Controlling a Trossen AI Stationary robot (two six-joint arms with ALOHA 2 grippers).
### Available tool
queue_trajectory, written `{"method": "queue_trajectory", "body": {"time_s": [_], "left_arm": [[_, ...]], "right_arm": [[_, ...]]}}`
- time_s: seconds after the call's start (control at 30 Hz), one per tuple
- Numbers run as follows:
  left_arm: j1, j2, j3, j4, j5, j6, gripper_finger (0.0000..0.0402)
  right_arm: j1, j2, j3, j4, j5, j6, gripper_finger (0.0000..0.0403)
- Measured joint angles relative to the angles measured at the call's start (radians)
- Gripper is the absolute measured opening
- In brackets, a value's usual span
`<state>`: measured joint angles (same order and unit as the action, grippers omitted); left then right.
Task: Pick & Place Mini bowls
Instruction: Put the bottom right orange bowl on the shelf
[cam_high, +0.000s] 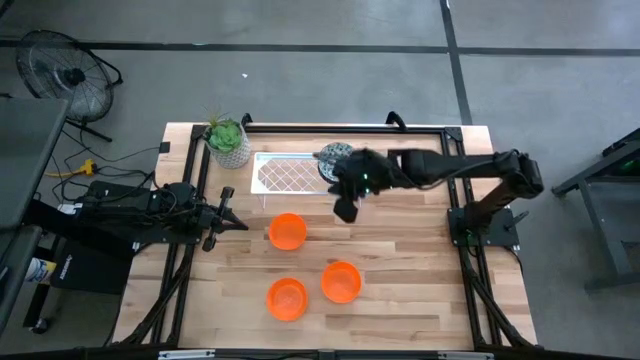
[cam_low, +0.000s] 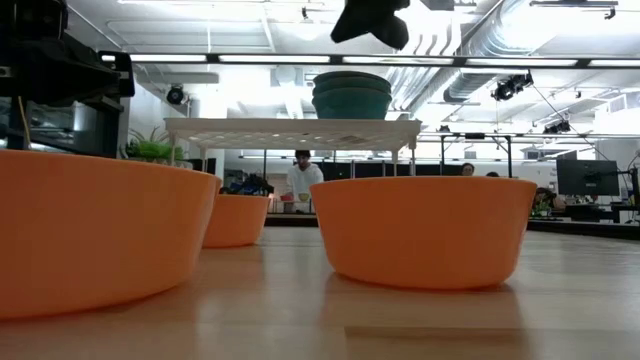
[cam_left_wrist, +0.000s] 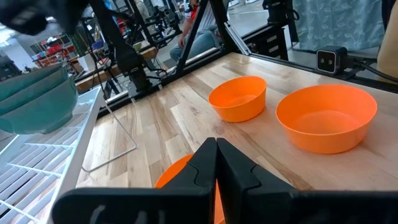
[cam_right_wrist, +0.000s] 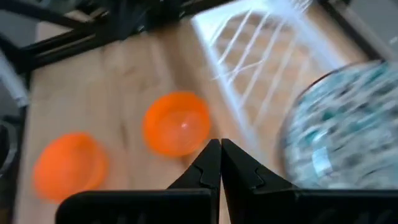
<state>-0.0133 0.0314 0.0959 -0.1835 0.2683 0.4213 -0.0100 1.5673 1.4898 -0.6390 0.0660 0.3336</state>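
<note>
Three plain orange mini bowls stand on the table: one (cam_high: 287, 231) near the rack, two (cam_high: 341, 281) (cam_high: 287, 298) toward the near edge. The patterned bowls (cam_high: 333, 158) sit stacked on the right end of the white lattice rack (cam_high: 285, 175); in the low view the stack (cam_low: 351, 95) rests on the rack top. My right gripper (cam_high: 346, 208) hovers shut above the table, just near of the rack's right end, touching nothing; its own view (cam_right_wrist: 220, 163) shows the stack (cam_right_wrist: 339, 134) beside it. My left gripper (cam_high: 238, 224) rests shut at the table's left, close to the nearest orange bowl (cam_left_wrist: 183, 171).
A white-potted green plant (cam_high: 228, 141) stands at the far left corner beside the rack. Black frame bars (cam_high: 340, 127) run along the far edge. Bare wood lies right of the orange bowls. A person (cam_low: 303, 178) sits in the room beyond the table.
</note>
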Motion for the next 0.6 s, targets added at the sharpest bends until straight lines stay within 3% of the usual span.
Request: {"method": "queue_trajectory", "body": {"time_s": [0.4,0.6], "left_arm": [[0.0,0.0,0.0,0.0,0.0,0.0,0.0],[0.0,0.0,0.0,0.0,0.0,0.0,0.0]], "right_arm": [[0.266,0.001,-0.116,-0.019,0.035,0.227,0.0],[0.38,0.001,-0.192,-0.009,-0.032,0.265,0.0]]}}
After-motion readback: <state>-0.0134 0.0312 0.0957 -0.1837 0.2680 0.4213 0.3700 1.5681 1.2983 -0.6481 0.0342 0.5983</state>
